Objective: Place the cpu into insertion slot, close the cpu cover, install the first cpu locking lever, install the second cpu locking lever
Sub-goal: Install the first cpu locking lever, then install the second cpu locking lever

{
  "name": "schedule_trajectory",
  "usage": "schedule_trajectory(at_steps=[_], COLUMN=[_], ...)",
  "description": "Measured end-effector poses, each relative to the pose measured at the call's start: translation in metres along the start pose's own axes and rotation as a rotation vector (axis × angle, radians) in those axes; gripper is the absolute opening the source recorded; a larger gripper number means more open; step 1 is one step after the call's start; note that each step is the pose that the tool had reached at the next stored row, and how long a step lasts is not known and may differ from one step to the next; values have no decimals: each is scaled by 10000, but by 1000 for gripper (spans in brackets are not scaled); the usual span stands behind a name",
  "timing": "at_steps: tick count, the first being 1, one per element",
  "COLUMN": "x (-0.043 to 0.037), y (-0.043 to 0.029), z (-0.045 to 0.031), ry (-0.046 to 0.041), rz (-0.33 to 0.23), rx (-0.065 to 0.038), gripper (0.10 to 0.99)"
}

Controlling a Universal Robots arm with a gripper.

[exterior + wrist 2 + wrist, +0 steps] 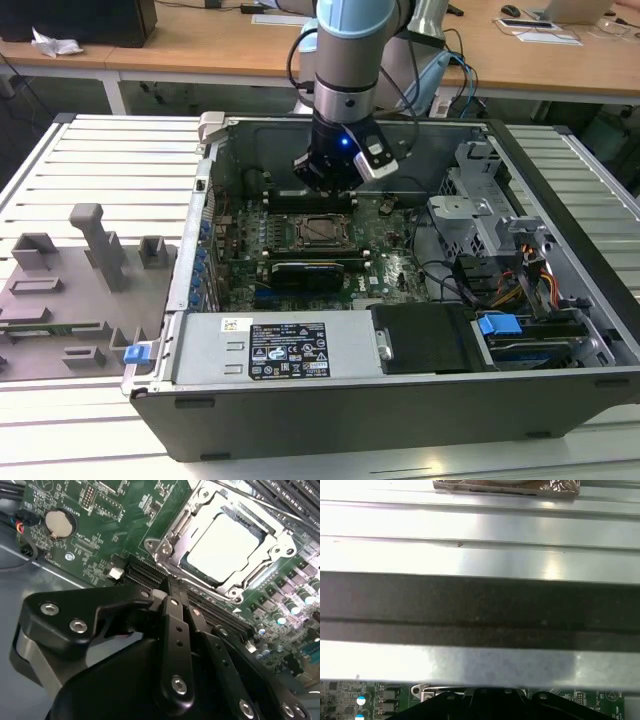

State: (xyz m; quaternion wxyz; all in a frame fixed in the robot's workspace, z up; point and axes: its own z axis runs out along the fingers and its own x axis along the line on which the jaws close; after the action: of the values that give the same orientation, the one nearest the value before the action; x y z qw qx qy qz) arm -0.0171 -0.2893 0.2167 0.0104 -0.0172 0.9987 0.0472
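The cpu (225,542), a silvery square chip, lies in the insertion slot (192,572) on the green motherboard (95,545). The cpu cover (172,532), a silver metal frame, lies flat around the chip. In the exterior view the socket with the cpu (318,230) sits mid-board inside the open computer case. My gripper (326,186) hangs just above the board, beyond the socket and close to the case's far wall. In the second wrist view its black fingers (176,611) are pressed together with nothing between them, the tips (175,598) a short way off the socket's corner.
A long black expansion card (305,270) lies on the near side of the socket. A power supply (285,350) and a drive cage (490,225) with cables fill the near side and the exterior view's right. The case's metal wall (480,610) stands close by. A grey fixture tray (80,290) lies outside the case.
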Motion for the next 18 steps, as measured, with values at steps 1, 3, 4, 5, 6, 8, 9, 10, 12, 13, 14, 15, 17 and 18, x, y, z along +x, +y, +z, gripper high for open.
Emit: schedule_trajectory(at_steps=[1, 3, 4, 5, 6, 8, 9, 10, 12, 13, 14, 15, 17, 18], x=[1, 1, 1, 2, 2, 2, 2, 2, 3, 3, 3, 4, 4, 5], y=[-12, -25, -31, -42, -47, -54, -58, -63, -71, -77, -89, -103, -125, -132], z=[0, -2, -2, -3, -4, -4, -5, -5, -6, -7, -8, -9, -11, -12], ry=[-1, -1, -1, -1, -1, -1, -1, -2, -1, -1, -1, -1, -1, -1], rz=[1, 1, 1, 2, 1, 2, 2, 2, 2, 1, 1, 1, 1, 2], rx=[-1, -1, -2, -1, -2, -1, -2, -2, -2, -1, -1, -1, -1, -1], gripper=[106, 106, 106, 106, 106, 106, 106, 106, 106, 106, 106, 106, 106, 106])
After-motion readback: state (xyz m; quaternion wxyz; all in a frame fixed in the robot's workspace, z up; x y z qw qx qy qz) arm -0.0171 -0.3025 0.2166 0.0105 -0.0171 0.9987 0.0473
